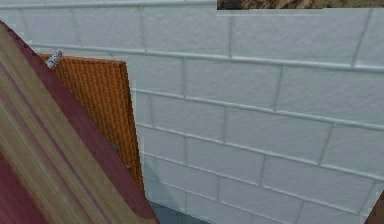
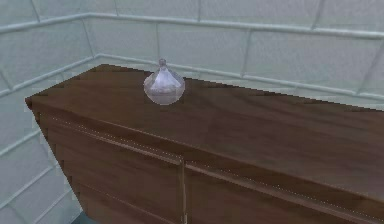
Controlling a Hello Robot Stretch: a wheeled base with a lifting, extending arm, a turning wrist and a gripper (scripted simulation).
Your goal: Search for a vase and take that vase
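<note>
A small pale, glassy vessel [image 2: 163, 85] with a round belly and a narrow pointed top stands on a dark wooden sideboard [image 2: 250, 130], toward its back left part, close to the wall. Its shape fits a small vase.
A white block wall [image 1: 250, 110] stands close ahead and also runs behind the sideboard. An orange panel [image 1: 100, 110] leans at the forward view's left, beside a red and tan slanted surface [image 1: 40, 150]. The sideboard front has cabinet doors [image 2: 120, 180].
</note>
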